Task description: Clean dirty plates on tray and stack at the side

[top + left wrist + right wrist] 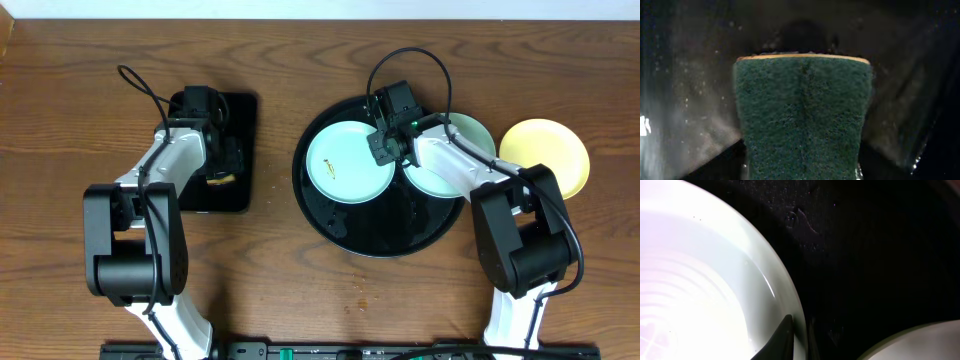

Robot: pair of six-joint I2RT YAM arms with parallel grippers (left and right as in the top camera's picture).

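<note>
- The left gripper (221, 163) hangs over the small rectangular tray (240, 110), right at the green-faced sponge (802, 120). Its fingers are on either side of the sponge, but I cannot tell whether it grips.
- On the round tray (385, 235), the smeared plate (345, 165) lies left of centre and shows a small brown mark, so it seems uncleaned.
- The right gripper (385, 148) sits at that plate's right rim with its jaws narrow. One fingertip (782, 337) lies over the rim, but I cannot tell if it pinches.
- The second pale plate (470, 135) lies partly under the right arm, at the tray's right edge.
- The yellow plate (545, 155) rests on the table (300, 290), off the tray and just beside the second plate.
- Judged so: one plate is set aside, two are left, and nothing is stacked yet.
</note>
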